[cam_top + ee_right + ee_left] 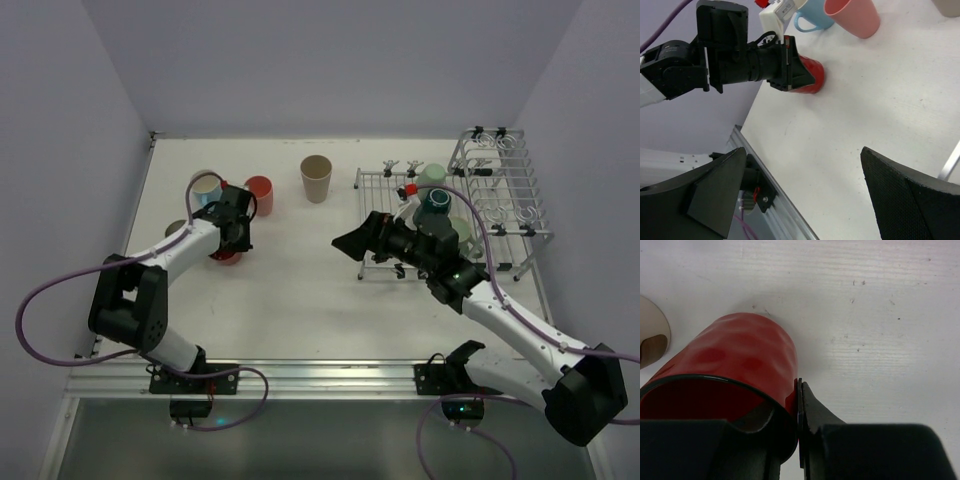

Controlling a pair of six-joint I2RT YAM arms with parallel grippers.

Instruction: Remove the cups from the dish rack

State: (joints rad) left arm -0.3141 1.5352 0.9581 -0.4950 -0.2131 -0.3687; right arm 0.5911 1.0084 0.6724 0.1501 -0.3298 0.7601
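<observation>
L end effector (232, 243) clamped on rim of red cup (225, 256): one finger inside the mouth, the other outside, jaws nearly together w/ only the cup wall between. Cup sits directly under the fingers, on left half of counter (300, 300), well apart from dish rack (500, 195). R end effector (349, 242) spread to full width, holding nothing, hovering just off rack's near-left corner, tips pointing toward L arm.

Near red cup: light blue mug (206, 185) and pink cup (259, 195) just behind; beige cup (316, 178) farther right, approx. counter centre; greyish cup (175, 228) to the left, partly hidden by arm. In rack: sage green cup (432, 175), dark teal cup (435, 200), paler green cup (463, 232).

View diffs:
- Top: whole layout visible, but red cup mostly covered by L wrist; grip not legible.
- L wrist: rim pinch close-up. Outer finger (812, 407) flat against glossy dimpled wall of red cup (740, 365); cup tilted away from lens. Base hidden.
- R wrist: side-on look at L end effector (790, 65) w/ red cup (809, 75) below it, base at counter level; contact vs. small gap not resolvable. Own fingers (715, 185) in both lower corners, wide gap, bare counter between.
</observation>
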